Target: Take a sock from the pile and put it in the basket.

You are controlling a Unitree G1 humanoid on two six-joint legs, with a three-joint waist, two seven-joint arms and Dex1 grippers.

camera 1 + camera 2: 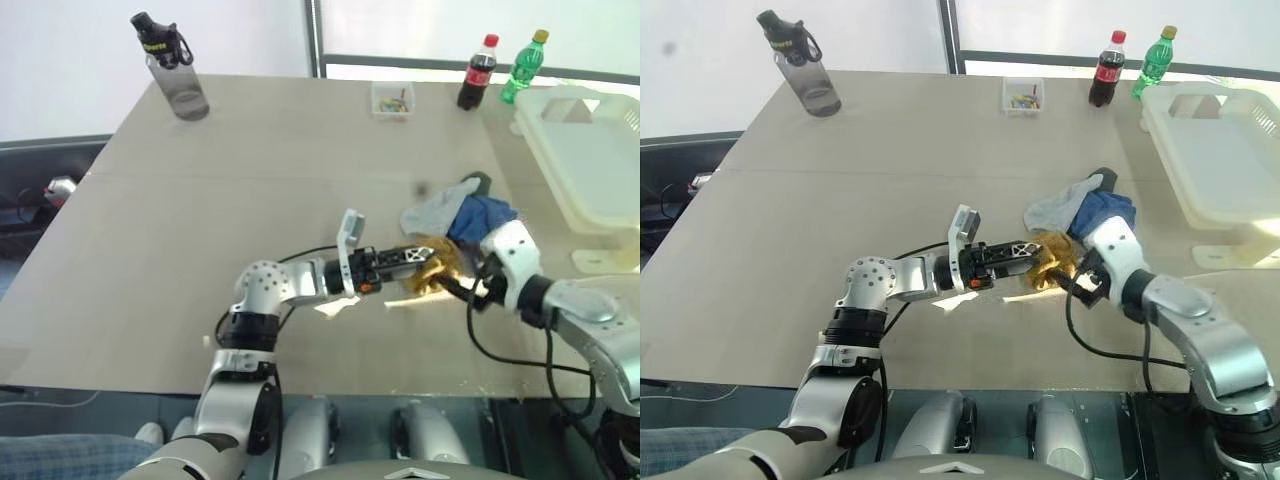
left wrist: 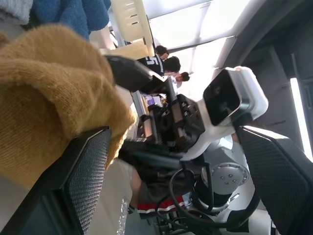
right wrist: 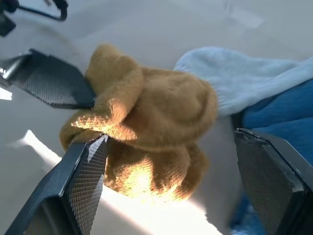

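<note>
The mustard sock [image 3: 146, 127] lies bunched on the worktop [image 1: 250, 200] at the pile's [image 1: 455, 225] seven o'clock edge, against blue and grey socks. Left claw [image 1: 425, 262] and right claw [image 3: 166, 191] both spread wide, flanking it (neither pinching). The basket [image 1: 590, 165] sits at two o'clock.

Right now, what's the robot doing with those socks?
It's working on the yellow sock at the near edge of the pile on the table. The left claw reaches in from one side and the right claw from the other, both open, with the sock bunched between them. Neither has pinched it yet. The blue and grey socks lie just behind. The basket waits at the robot's right.
</note>
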